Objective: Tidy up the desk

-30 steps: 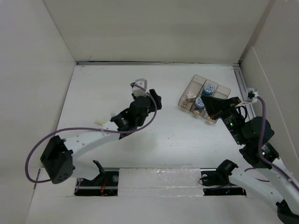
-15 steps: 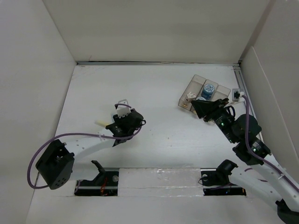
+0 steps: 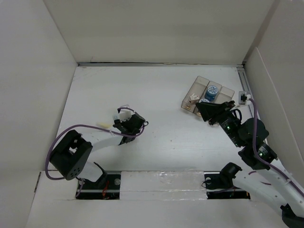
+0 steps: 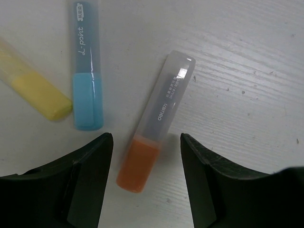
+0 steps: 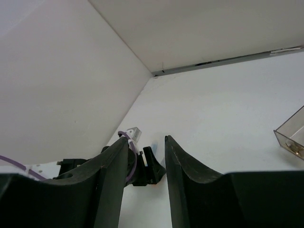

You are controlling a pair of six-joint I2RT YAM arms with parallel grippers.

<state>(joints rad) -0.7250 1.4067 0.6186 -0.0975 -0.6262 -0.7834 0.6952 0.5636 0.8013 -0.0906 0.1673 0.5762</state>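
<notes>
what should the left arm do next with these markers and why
Probably lower the left gripper straight down and close on the orange highlighter. Its jaws stand open with the highlighter's orange end lying between the fingers. The blue highlighter and yellow highlighter lie outside the fingers, so a straight descent looks unlikely to catch them.

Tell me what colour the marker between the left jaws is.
The marker is orange; left wrist view.
</notes>
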